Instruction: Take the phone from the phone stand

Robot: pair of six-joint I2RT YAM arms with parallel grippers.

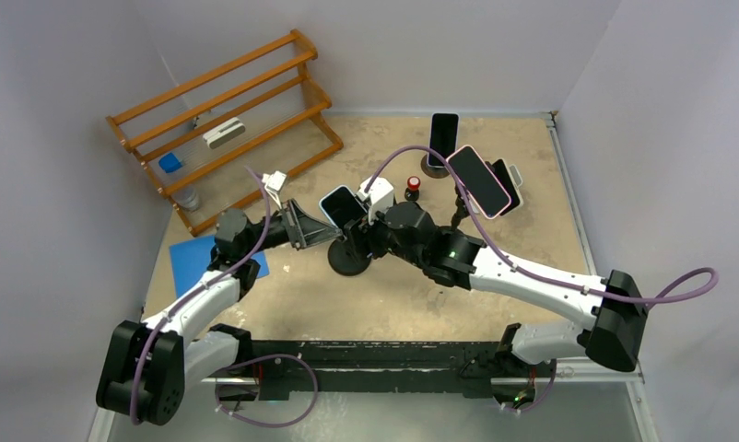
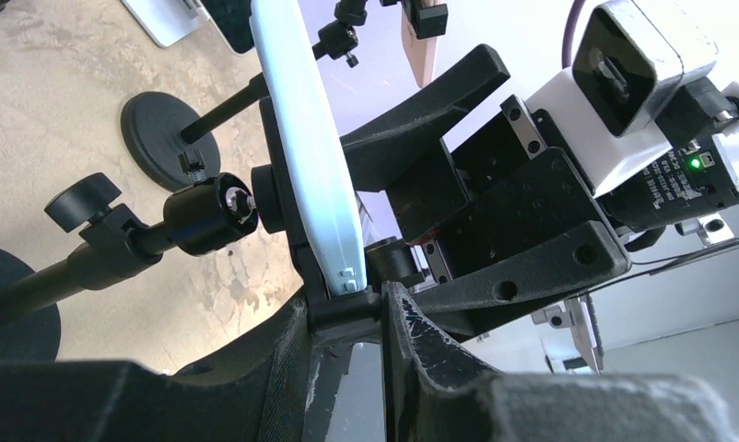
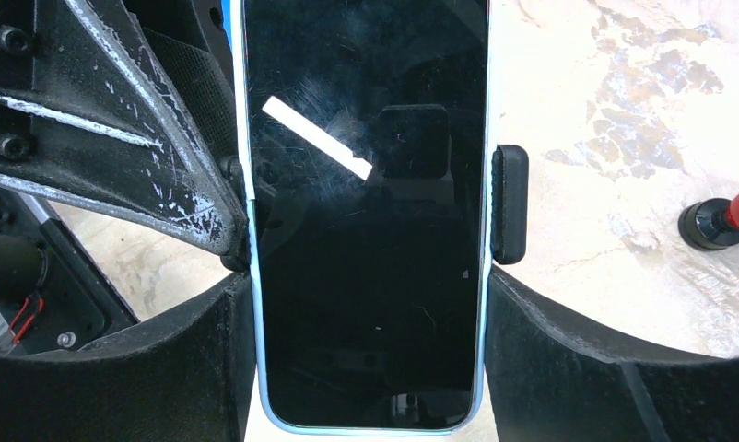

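Note:
The phone (image 3: 366,212), black-screened in a light blue case, sits in the clamp of the phone stand (image 1: 349,261) at the table's middle. My right gripper (image 3: 368,285) straddles its lower end, one finger pressed against each long edge, shut on it. The stand's side clamp arm (image 3: 510,204) still hugs the phone's right edge. In the left wrist view the phone (image 2: 310,157) shows edge-on. Below it my left gripper (image 2: 346,308) is shut on the stand's black clamp piece. From above, both grippers meet at the phone (image 1: 344,206), the left gripper (image 1: 318,230) coming from the left.
Three more phones on stands are at the back right: a pink-cased one (image 1: 479,180), an upright black one (image 1: 444,136) and another (image 1: 510,184). A small red-topped item (image 1: 412,184) stands near them. A wooden rack (image 1: 223,120) is at the back left, a blue sheet (image 1: 193,260) by the left arm.

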